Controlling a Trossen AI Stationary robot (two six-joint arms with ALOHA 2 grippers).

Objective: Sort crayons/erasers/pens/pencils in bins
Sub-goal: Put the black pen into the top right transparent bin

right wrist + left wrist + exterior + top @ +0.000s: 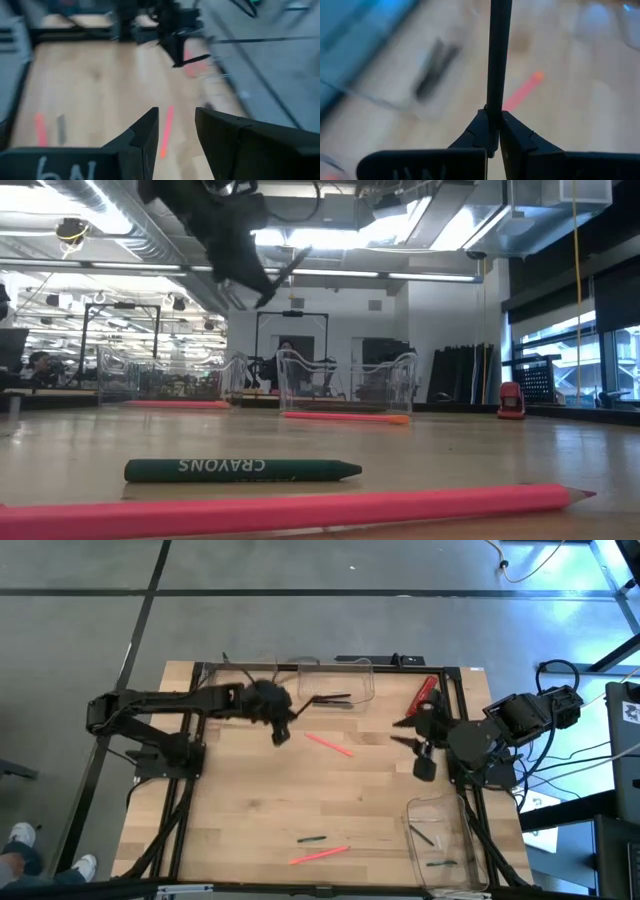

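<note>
Pen (499,55) in the left gripper (283,730), that is the picture here: the left wrist view shows both fingers pressed tight on the lower end of a slim black stick that runs straight out ahead of them. From above, the left arm reaches in from the table's left edge and its gripper hangs over the far half of the board, left of centre. What matters now is the clear bin (335,682) at the far edge: it sits just beyond and to the right of the gripper, with a few dark sticks (335,700) already inside, so a short carry toward the far edge looks like what is needed, with the pen's long axis turned to fit the tub's length. The left arm is clearly the nearer one for that drop. The right gripper (407,732) waits over the right side of the table, fingers spread and empty, in the right wrist view. A second bin (445,840) stands at the near right corner with dark sticks in it. The wooden tabletop (250,800) carries loose work yet: a pink-red pencil (328,744) near the middle, another pink-red pencil (318,856) and a green crayon (311,838) toward the near edge, and a red object (425,692) by the far right corner. Behind it all, the low view shows an open workshop hall with ceiling lights.
</note>
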